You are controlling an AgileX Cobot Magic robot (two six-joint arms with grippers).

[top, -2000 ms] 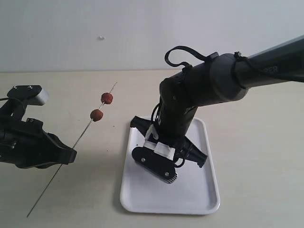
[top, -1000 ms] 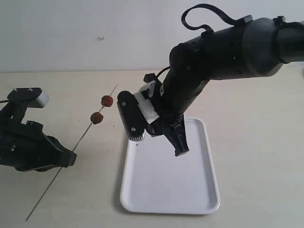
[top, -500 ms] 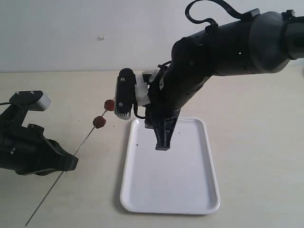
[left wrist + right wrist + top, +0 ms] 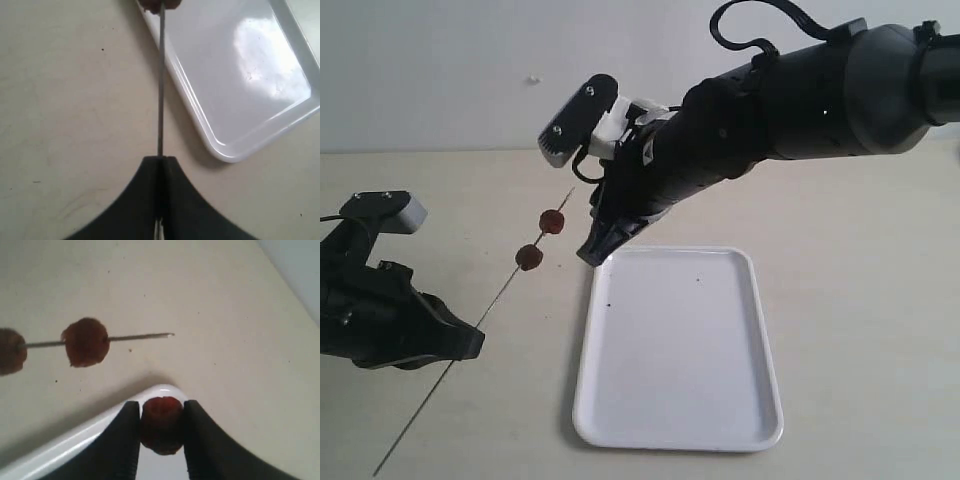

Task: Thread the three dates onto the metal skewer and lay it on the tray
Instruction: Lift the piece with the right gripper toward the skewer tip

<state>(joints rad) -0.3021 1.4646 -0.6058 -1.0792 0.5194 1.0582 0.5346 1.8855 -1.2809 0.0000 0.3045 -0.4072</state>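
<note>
My left gripper [image 4: 460, 335] [image 4: 160, 159] is shut on the thin metal skewer [image 4: 485, 305] [image 4: 161, 85], which slants up and to the right above the table. Two dates are threaded on it, one lower [image 4: 528, 257] and one higher [image 4: 552, 220] [image 4: 85, 341], below the bare tip [image 4: 167, 334]. My right gripper [image 4: 592, 250] [image 4: 161, 412] is shut on the third date [image 4: 161, 424]. It hangs over the far left corner of the white tray [image 4: 740, 400] [image 4: 250, 100] [image 4: 60, 450], just right of the skewer tip. In the exterior view the held date is hidden.
The tray holds nothing except two tiny dark specks [image 4: 609, 303]. It lies on a beige tabletop [image 4: 860, 250] with a pale wall behind. The right arm [image 4: 800, 90] reaches in from the upper right above the tray's far side.
My right gripper rose from the tray with the date and swung left and up toward the skewer tip. The left gripper and skewer stayed nearly still.
</note>
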